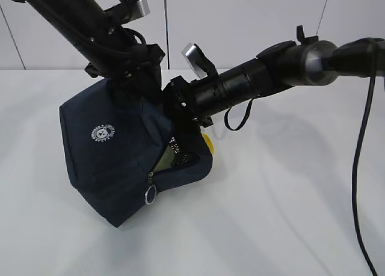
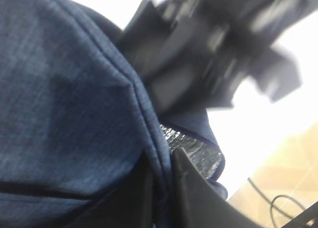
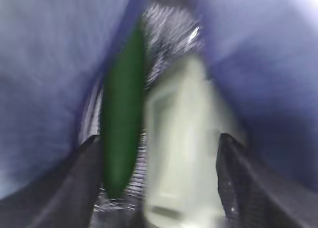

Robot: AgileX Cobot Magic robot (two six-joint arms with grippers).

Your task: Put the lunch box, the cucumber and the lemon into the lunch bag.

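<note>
The navy lunch bag (image 1: 111, 162) lies tilted on the white table with its mouth facing right. My left gripper (image 2: 161, 188) is shut on the bag's fabric edge at the top and holds it up. My right gripper (image 3: 159, 178) is open inside the bag's mouth. The dark green cucumber (image 3: 121, 123) and the pale green lid of the lunch box (image 3: 184, 153) lie side by side between its fingers on the silver lining. In the exterior view the lunch box (image 1: 165, 163) shows in the opening. The yellow lemon (image 1: 209, 142) peeks out at the bag's right edge, under my right arm (image 1: 240, 83).
The zipper's metal ring pull (image 1: 150, 195) hangs at the bag's front corner. The white round logo (image 1: 103, 132) faces the camera. A black cable (image 1: 361, 168) hangs down at the right. My right gripper is close below the left gripper.
</note>
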